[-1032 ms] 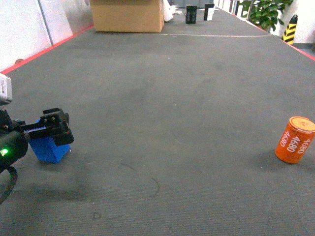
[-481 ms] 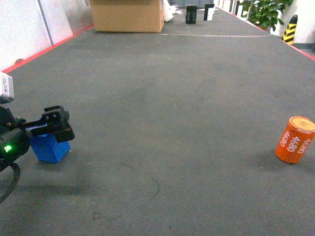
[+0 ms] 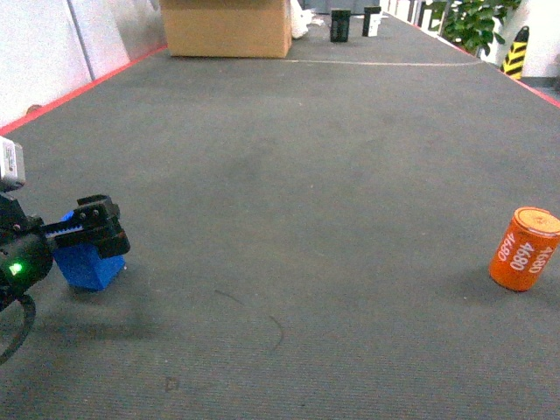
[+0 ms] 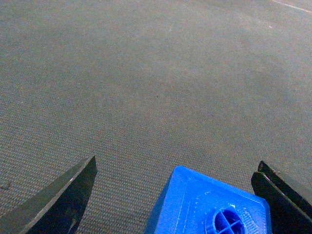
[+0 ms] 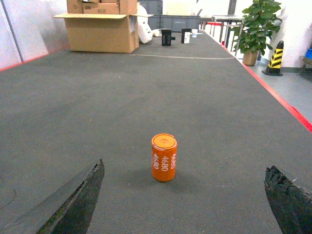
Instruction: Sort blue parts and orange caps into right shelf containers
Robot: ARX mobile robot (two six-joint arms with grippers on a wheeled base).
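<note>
Straddling the blue part (image 4: 209,207) at the far left of the head view, the left claw (image 3: 87,241) is low over the dark carpeted floor (image 3: 289,175), jaws spread wide. In the left wrist view 1 finger sits well off the block on the left and the other close by its right edge; neither clearly touches it, and nothing is gripped yet.

Blue part: moulded plastic block, flat top with a round ribbed socket. Likely rigid, light, smooth-sided. Best hold looks to be across 2 opposite flat walls, low enough not to ride up.

Far back, left of centre: brown cardboard box (image 3: 226,26).

Right: 1 orange cylinder (image 3: 523,249) upright on the floor, well apart from the block, white "4680" on its side. Probably stiff, light, prone to roll if tipped; take it across the round wall at mid-height.

Right claw (image 5: 185,204): spread wide, empty, cylinder centred ahead of it, not yet reached.

No blue crates in view.
</note>
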